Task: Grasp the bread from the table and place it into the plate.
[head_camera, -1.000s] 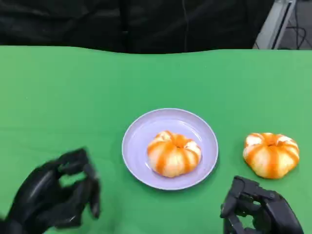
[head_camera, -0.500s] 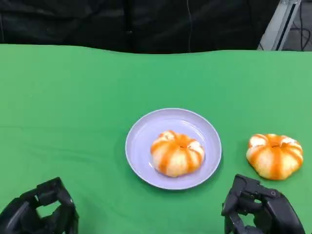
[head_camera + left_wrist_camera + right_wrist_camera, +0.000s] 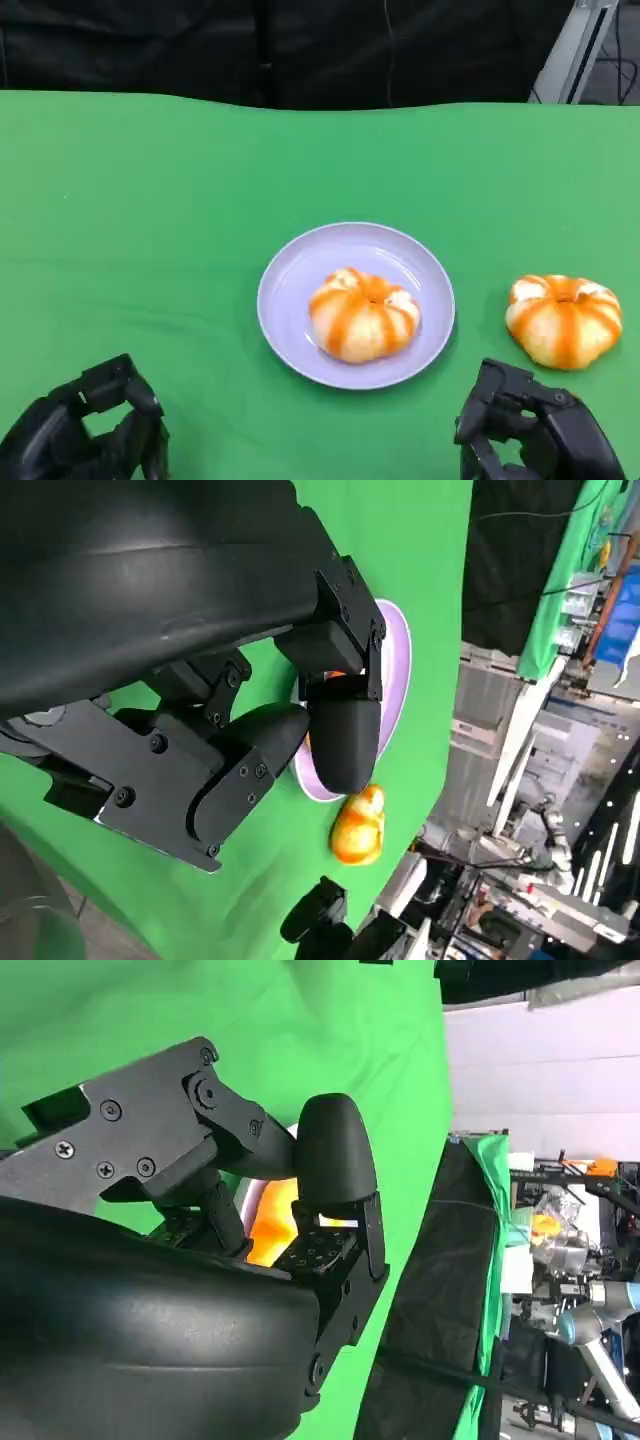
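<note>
One bread [image 3: 363, 314] sits in the plate [image 3: 300, 270], another bread [image 3: 563, 318] waits on the table near the right hand [image 3: 530, 430], and both it and the left hand [image 3: 90, 435] have curled, empty fingers

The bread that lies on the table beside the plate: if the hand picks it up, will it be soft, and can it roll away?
The bread on the table looks puffy and ridged, so it probably dents under firm fingers. Its broad, flattened shape suggests it will sit still rather than roll. It likely is light for its size.
</note>
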`<control>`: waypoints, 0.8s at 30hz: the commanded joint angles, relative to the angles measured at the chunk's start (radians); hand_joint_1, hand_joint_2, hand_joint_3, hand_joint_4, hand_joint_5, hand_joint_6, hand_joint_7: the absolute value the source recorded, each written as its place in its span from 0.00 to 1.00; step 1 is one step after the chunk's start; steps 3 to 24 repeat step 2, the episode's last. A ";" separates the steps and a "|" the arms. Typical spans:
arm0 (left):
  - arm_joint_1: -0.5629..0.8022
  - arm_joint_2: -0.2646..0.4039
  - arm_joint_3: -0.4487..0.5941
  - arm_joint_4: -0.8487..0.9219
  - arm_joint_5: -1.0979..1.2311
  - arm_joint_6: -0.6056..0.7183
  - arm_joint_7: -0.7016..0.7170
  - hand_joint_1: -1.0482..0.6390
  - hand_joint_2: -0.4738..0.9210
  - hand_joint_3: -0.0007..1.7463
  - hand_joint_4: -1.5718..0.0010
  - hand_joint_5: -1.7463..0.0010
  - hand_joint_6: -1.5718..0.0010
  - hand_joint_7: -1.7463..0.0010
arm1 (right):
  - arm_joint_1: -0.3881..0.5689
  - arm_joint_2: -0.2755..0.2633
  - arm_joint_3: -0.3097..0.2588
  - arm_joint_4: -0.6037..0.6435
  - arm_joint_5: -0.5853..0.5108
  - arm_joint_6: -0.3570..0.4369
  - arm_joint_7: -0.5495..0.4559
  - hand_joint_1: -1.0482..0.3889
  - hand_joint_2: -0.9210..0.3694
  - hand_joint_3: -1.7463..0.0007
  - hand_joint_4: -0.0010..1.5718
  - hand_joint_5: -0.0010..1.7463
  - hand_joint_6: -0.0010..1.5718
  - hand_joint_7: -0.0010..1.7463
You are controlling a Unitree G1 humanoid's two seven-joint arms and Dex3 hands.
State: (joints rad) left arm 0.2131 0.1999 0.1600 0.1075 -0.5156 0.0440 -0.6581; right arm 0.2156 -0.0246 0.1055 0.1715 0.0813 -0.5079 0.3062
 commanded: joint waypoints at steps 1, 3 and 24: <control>-0.006 0.001 0.009 -0.005 0.023 -0.018 0.013 0.57 0.77 0.64 0.42 0.00 0.48 0.04 | 0.017 -0.014 -0.010 -0.015 0.011 -0.009 0.001 0.63 0.20 0.41 0.49 1.00 0.46 0.87; -0.005 0.000 0.009 -0.008 0.025 -0.018 0.013 0.57 0.78 0.64 0.42 0.00 0.48 0.04 | 0.018 -0.015 -0.009 -0.018 0.011 -0.008 0.002 0.63 0.20 0.41 0.49 1.00 0.46 0.87; -0.005 0.000 0.009 -0.008 0.025 -0.018 0.013 0.57 0.78 0.64 0.42 0.00 0.48 0.04 | 0.018 -0.015 -0.009 -0.018 0.011 -0.008 0.002 0.63 0.20 0.41 0.49 1.00 0.46 0.87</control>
